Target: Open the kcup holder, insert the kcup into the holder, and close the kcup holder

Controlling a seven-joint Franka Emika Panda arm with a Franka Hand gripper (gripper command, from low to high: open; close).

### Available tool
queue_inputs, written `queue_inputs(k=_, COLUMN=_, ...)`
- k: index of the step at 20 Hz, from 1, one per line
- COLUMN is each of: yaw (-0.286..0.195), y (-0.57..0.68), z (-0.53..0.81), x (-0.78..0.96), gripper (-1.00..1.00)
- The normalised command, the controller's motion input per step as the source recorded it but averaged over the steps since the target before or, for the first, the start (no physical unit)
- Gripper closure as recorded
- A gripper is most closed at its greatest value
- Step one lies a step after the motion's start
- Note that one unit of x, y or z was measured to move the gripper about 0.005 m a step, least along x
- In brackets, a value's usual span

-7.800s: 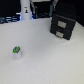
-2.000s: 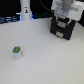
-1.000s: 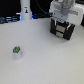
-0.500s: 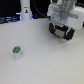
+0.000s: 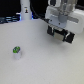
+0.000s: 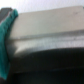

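Note:
The kcup [image 5: 16, 51], a small white pod with a green top, stands alone on the white table at the exterior view's left. The black kcup holder [image 5: 66, 37] sits at the exterior view's right. My gripper [image 5: 59, 30] hangs right over its front and hides much of it. In the wrist view a teal finger [image 6: 6, 45] lies beside a pale handle bar [image 6: 50, 37], with the holder's dark front [image 6: 50, 67] under it. Only one finger shows, so I cannot tell whether the gripper is shut on the handle.
A tall white bottle-shaped object [image 5: 24, 10] stands at the back, left of the holder. The white table [image 5: 42, 65] spreads between the kcup and the holder.
The arm has come down over the kcup holder and now sits slightly lower at its front. The kcup has not moved.

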Motion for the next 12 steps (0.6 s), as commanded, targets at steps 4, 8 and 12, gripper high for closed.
queue_inputs(k=4, yaw=-0.076, y=-0.35, z=0.20, x=0.92, gripper=1.00)
queue_inputs(k=8, yaw=-0.077, y=-0.37, z=0.23, x=0.91, gripper=1.00)
queue_inputs(k=12, yaw=-0.072, y=-0.36, z=0.18, x=0.84, gripper=1.00)
